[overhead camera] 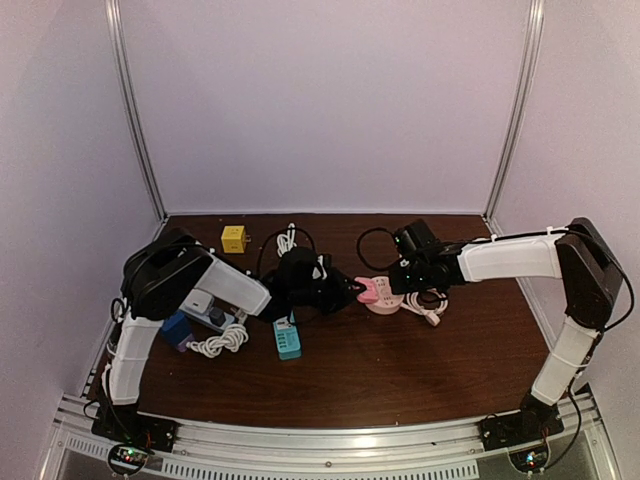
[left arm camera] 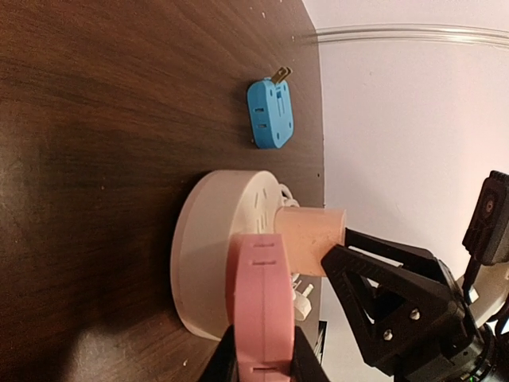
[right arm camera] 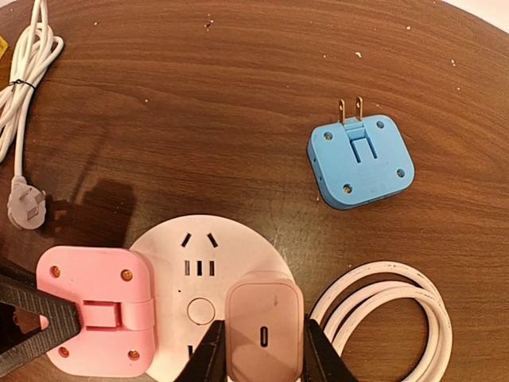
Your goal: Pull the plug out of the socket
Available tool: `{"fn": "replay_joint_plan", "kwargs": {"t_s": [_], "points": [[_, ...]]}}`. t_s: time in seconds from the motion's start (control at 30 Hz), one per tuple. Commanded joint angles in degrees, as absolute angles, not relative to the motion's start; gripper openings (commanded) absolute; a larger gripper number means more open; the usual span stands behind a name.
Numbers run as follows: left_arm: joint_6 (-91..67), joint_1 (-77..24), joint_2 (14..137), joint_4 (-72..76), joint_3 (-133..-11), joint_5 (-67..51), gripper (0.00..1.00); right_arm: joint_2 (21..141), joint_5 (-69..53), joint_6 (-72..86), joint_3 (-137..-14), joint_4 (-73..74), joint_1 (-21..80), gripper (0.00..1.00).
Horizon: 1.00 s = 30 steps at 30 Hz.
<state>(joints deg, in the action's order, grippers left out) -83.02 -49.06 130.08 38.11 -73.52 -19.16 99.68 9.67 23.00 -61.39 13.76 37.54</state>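
Note:
A round white socket (right arm camera: 208, 256) lies on the dark table; it also shows in the top view (overhead camera: 388, 304) and the left wrist view (left arm camera: 208, 253). A pale pink charger plug (right arm camera: 264, 325) stands in it. My right gripper (right arm camera: 264, 352) is shut on this plug, one finger on each side. A pink flat adapter (right arm camera: 97, 306) overlaps the socket's left edge. My left gripper (left arm camera: 262, 352) is shut on that adapter (left arm camera: 261, 306). I cannot tell whether its prongs are seated. In the top view both grippers, left (overhead camera: 350, 290) and right (overhead camera: 398, 282), meet at the socket.
A blue adapter (right arm camera: 360, 161) lies beyond the socket. A coiled white cable (right arm camera: 391, 314) lies right of it, and a white cord with plug (right arm camera: 22, 119) lies far left. A yellow cube (overhead camera: 234, 239), a teal power strip (overhead camera: 287, 337) and a white cable coil (overhead camera: 222, 341) lie at left.

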Motion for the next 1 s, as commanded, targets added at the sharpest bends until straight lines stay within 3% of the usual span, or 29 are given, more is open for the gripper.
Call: {"fn": "replay_joint_plan", "kwargs": {"t_s": [0.0,0.53,0.97], "points": [[-82.13,-49.92,128.51,56.91,-75.06,-23.98,0.00,102.47,8.34,23.72,-60.57,18.13,38.53,0.00],[-79.86,-49.91,125.09,60.65,-69.21,-25.84,0.00,101.51,5.66,25.21,-60.15,16.69,37.99,0.00],[-77.69,-51.32,124.18,56.57,-73.41,-29.94,0.00,99.12,3.88,25.21,-59.76,17.05,36.40,0.00]]}}
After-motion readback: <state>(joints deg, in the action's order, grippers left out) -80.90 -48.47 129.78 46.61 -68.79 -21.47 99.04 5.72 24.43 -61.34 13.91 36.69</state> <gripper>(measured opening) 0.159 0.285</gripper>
